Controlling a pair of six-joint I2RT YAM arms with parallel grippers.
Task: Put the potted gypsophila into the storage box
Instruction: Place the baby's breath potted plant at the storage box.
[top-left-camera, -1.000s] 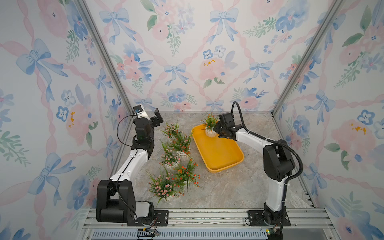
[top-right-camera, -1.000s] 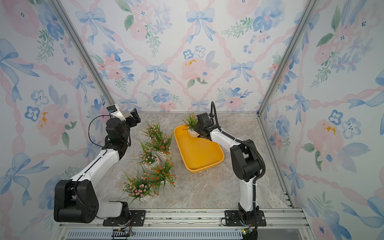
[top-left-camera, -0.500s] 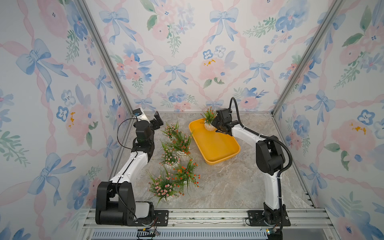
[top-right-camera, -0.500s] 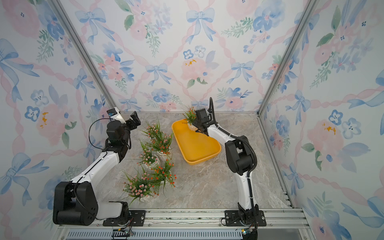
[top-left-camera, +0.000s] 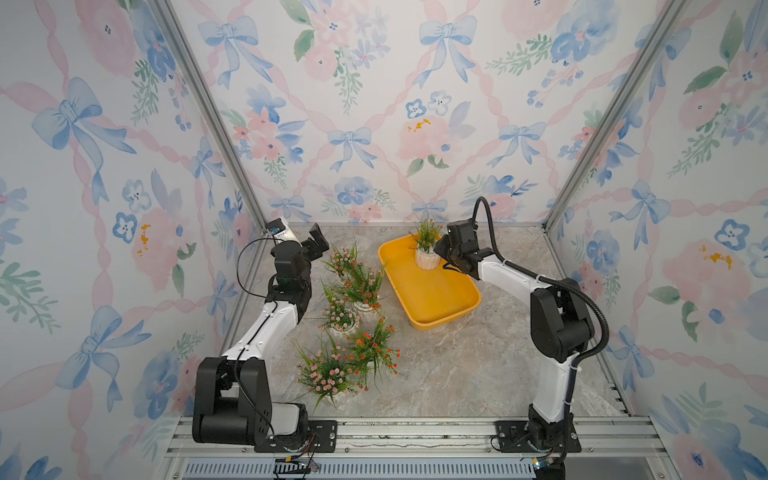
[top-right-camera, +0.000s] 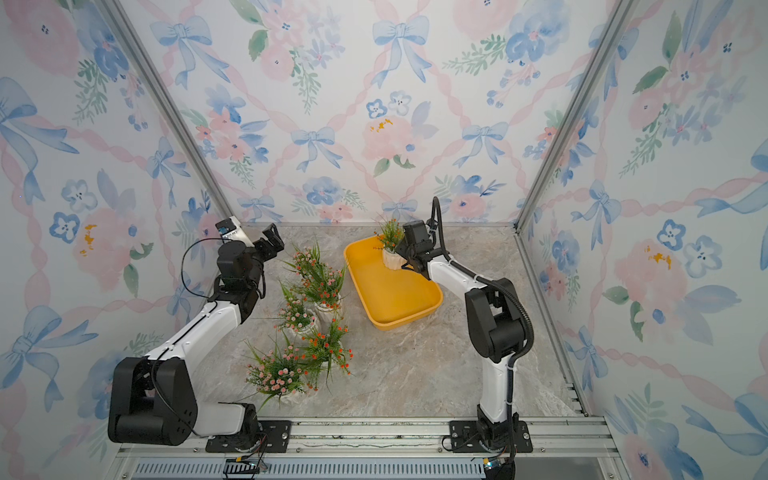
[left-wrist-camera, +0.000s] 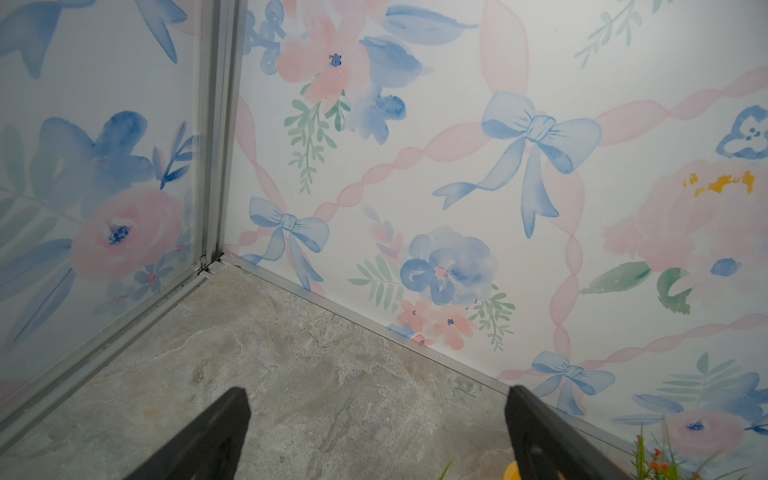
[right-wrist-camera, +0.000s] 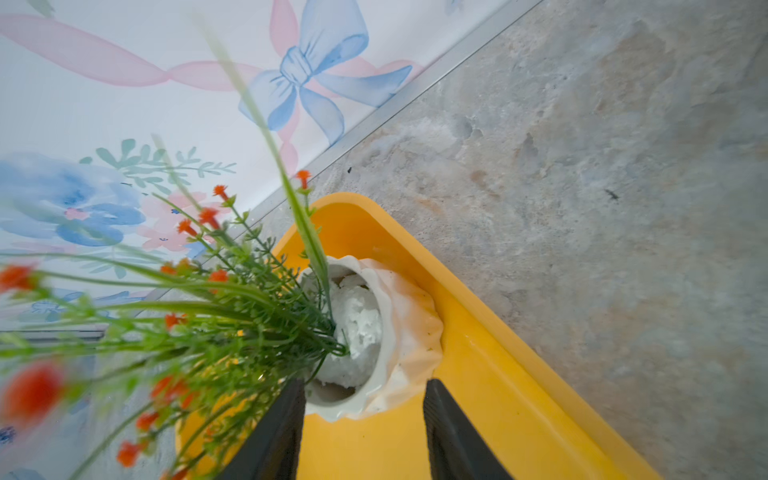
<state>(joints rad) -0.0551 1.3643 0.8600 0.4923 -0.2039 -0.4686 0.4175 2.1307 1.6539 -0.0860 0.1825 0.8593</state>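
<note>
The storage box is a shallow yellow-orange tub right of the table's middle. A potted gypsophila, a white ribbed pot with green stems and orange blooms, stands in the box's far corner. My right gripper is open at the pot's right side. In the right wrist view, the pot sits on the yellow floor. Its near rim is between my parted fingers. One finger is against the rim and the other stands off it. My left gripper is open and empty, raised near the far-left corner.
Several more potted plants with pink or orange blooms stand in a cluster left of the box, from the far one to the near one. Patterned walls close in the marble table on three sides. The back wall is just behind the box.
My right gripper's jaws have opened off the pot, which now rests in the box's far corner. My left gripper is still open and has hardly moved.
</note>
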